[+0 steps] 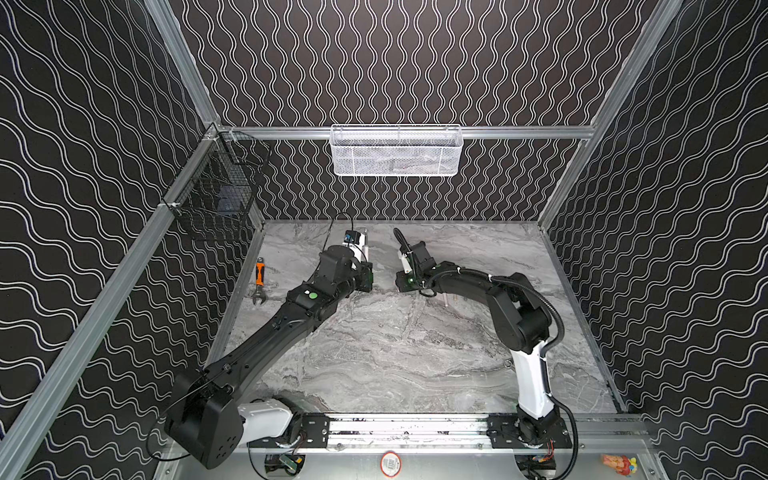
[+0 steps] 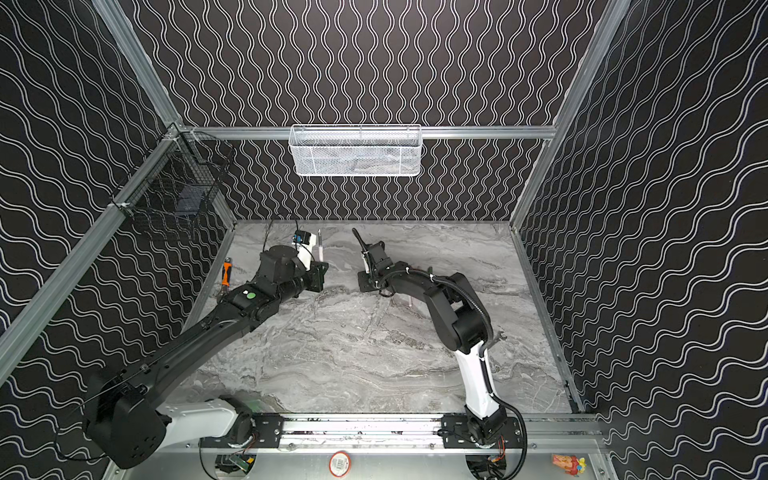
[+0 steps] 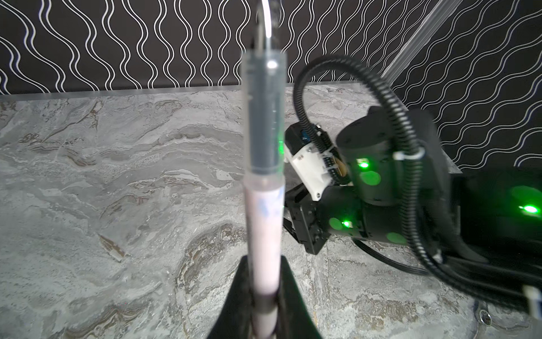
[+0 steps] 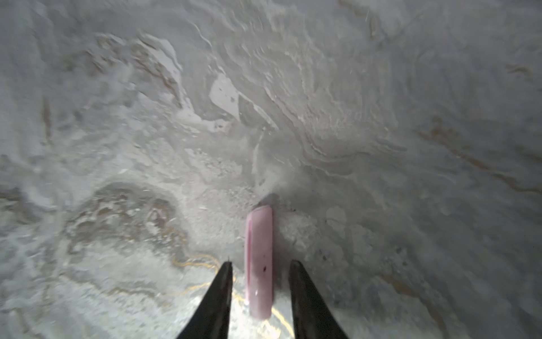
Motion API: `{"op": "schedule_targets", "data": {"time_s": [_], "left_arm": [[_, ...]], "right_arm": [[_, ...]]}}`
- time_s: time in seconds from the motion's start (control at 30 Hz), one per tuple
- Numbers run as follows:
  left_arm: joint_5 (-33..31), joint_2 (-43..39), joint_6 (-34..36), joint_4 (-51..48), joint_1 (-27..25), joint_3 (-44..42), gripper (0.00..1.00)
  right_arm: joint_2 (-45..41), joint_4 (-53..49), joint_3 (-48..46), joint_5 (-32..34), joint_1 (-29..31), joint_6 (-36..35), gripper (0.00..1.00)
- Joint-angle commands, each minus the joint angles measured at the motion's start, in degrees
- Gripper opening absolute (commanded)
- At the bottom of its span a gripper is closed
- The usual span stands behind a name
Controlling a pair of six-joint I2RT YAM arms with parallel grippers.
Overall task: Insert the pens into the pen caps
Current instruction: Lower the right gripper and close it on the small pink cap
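Left wrist view: left fingers (image 3: 231, 302) clenched on pale pink pen (image 3: 265, 234), tip blurred. Right wrist view alone: right fingers (image 4: 214, 305) parted, pink pen cap (image 4: 259, 264) between, untouched.

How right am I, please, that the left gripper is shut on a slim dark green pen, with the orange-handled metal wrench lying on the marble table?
Only the colour is wrong: the left gripper is shut on a slim pale pink pen, as the left wrist view shows.
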Motion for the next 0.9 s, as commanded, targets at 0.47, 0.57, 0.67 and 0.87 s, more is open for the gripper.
{"op": "schedule_targets", "data": {"time_s": [0.47, 0.57, 0.67, 0.87], "left_arm": [[0.42, 0.1, -0.5, 1.99, 0.04, 0.5, 0.03], [0.43, -0.07, -0.52, 2.07, 0.1, 0.45, 0.04], [0.22, 0.01, -0.35, 2.01, 0.07, 0.4, 0.04], [0.37, 0.22, -0.4, 2.0, 0.06, 0.47, 0.03]], "right_arm": [[5.2, -6.01, 4.96, 6.03, 1.56, 0.08, 0.28], [4.19, -5.24, 3.26, 5.19, 1.83, 0.81, 0.28], [2.26, -3.11, 0.76, 3.76, 1.9, 1.53, 0.25], [-1.56, -1.81, -2.64, 5.85, 2.13, 1.98, 0.21]]}}
